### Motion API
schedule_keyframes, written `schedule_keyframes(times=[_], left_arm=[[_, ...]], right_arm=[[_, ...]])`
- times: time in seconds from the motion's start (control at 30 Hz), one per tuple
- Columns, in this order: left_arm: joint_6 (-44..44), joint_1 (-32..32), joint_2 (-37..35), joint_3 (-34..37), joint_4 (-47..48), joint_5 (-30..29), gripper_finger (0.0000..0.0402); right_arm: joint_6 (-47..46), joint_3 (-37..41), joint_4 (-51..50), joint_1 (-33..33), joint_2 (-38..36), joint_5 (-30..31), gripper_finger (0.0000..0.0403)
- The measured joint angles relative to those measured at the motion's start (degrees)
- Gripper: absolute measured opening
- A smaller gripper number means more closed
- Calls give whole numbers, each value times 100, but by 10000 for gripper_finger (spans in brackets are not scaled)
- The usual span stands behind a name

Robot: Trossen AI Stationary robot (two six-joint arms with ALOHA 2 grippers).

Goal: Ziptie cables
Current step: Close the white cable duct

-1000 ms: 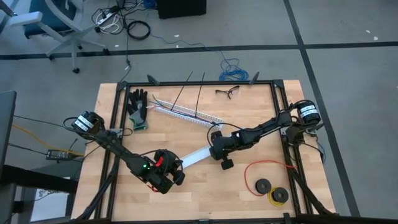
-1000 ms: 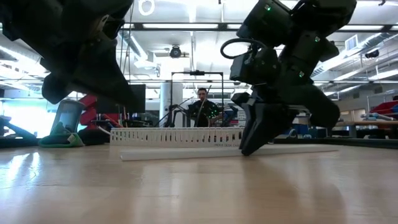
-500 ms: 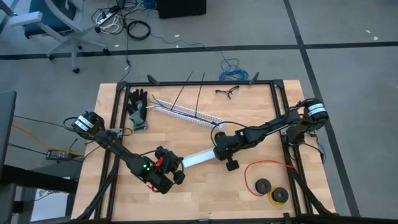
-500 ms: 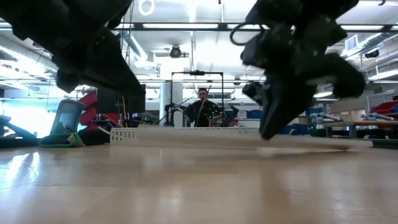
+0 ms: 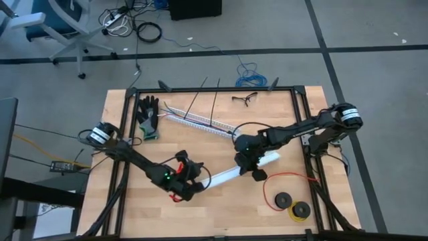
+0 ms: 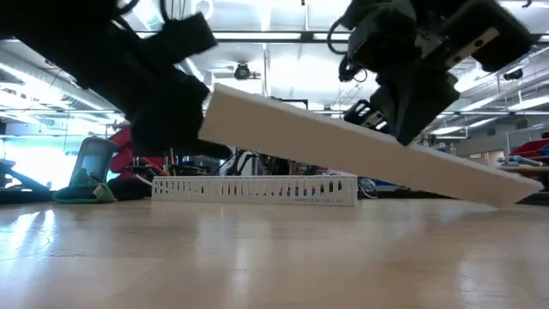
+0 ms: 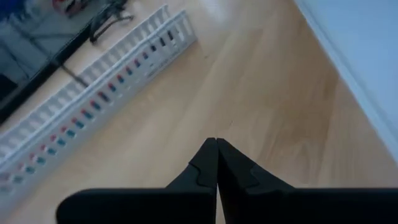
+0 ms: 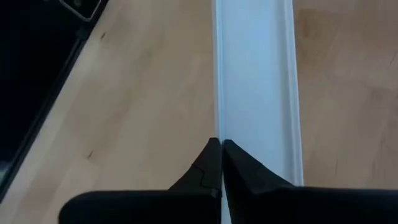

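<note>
Your right gripper (image 5: 256,171) has its fingers pinched fully together on the edge of the flat white channel cover (image 5: 237,172), as the right wrist view shows, with the closed tips meeting on the strip's rim (image 8: 216,93). Your left gripper (image 5: 194,182) is likewise closed at the cover's other end; its own wrist view shows only shut tips above bare wood with the cover at the picture's edge, so you cannot confirm contact from there. The low view shows what the overhead view cannot: the cover (image 6: 360,154) is off the table (image 6: 274,257) and tilted, its left-arm end higher. Behind it the slotted white cable channel (image 6: 255,189) lies flat on the table; the left wrist view shows coloured wires (image 7: 81,115) through its slots, which are probably the cables you are to tie, though no plug is visible. The overhead view adds the surroundings: black zip ties (image 5: 204,100) and glasses (image 5: 245,99) at the far edge, a glove (image 5: 148,115) beside the channel, and a red wire loop (image 5: 284,184) with spools near the right arm. Judge the task as early: no tie is on the cables, and you have yet to set the cover aside, fetch a tie and cinch it.
</note>
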State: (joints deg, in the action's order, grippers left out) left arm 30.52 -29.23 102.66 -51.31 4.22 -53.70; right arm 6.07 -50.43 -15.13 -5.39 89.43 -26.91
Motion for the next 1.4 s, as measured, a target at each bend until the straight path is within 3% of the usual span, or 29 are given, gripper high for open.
schedule_keyframes(times=[0.2,0.53,0.7,0.93,1.23,1.4], left_arm=[[-1060,141,571,0,-1226,280,7],[-1050,227,930,-1,-1872,828,7],[-1037,227,930,-2,-1955,860,7],[-660,225,930,-2,-1740,862,7],[-648,225,930,-3,-2078,1167,7],[-1098,230,930,-175,-2104,1376,7]], right_arm=[[11,9,-8,445,44,-240,0],[45,-2,111,1303,44,-265,1],[-9,75,131,1448,46,369,1],[409,398,67,1015,46,463,1],[863,485,463,-163,46,1765,0],[1404,485,412,-553,46,2574,0]])
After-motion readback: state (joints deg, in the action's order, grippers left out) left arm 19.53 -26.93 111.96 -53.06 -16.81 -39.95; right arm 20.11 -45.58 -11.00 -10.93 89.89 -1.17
